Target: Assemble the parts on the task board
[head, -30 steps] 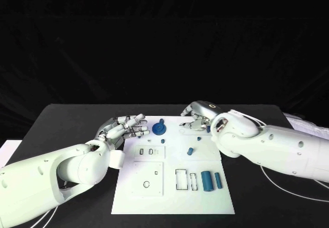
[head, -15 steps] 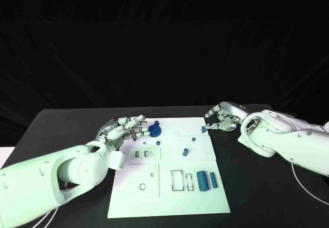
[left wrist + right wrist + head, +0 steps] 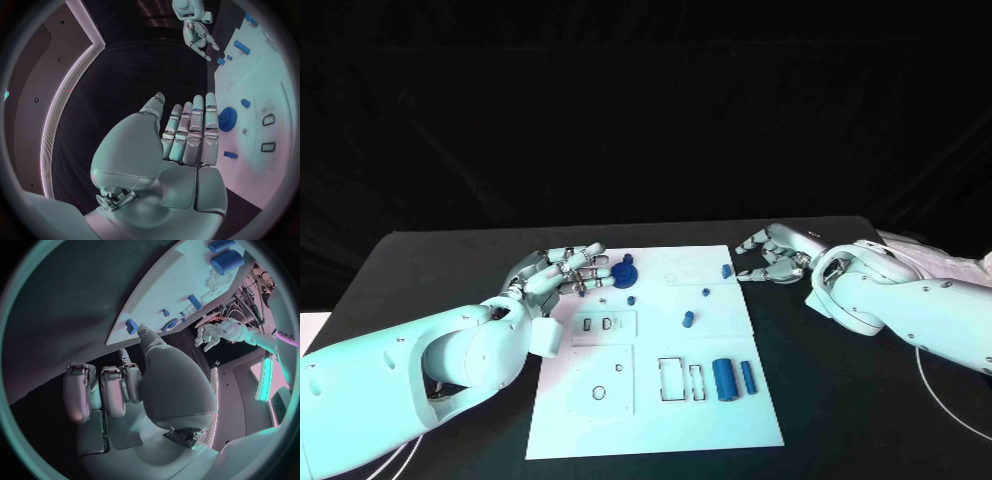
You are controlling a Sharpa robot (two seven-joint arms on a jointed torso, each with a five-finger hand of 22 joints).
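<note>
The white task board [image 3: 661, 410] lies in the middle of the black table. A blue gear [image 3: 626, 272] stands at its far left, just beside the fingertips of my left hand [image 3: 567, 270], which hovers with straight fingers and holds nothing. The gear [image 3: 227, 119] sits close beside my left hand [image 3: 181, 145] in the left wrist view. My right hand [image 3: 773, 255] hovers off the board's far right edge, fingers curled in and holding nothing. A small blue part [image 3: 728, 269] lies on the board edge beside it; my right hand's [image 3: 125, 395] thumb points at that part [image 3: 131, 325].
Small blue parts [image 3: 705, 292] [image 3: 687, 319] [image 3: 630, 298] lie on the board's middle. Two blue cylinders [image 3: 724, 378] [image 3: 749, 376] rest near its front right, beside rectangular slots [image 3: 672, 380]. A round hole [image 3: 600, 393] is at the front left. Black table surrounds the board.
My right hand has drawn back to the right, from over the board's far part to beyond its edge. The small blue part stays at the edge. The left hand has not moved.
</note>
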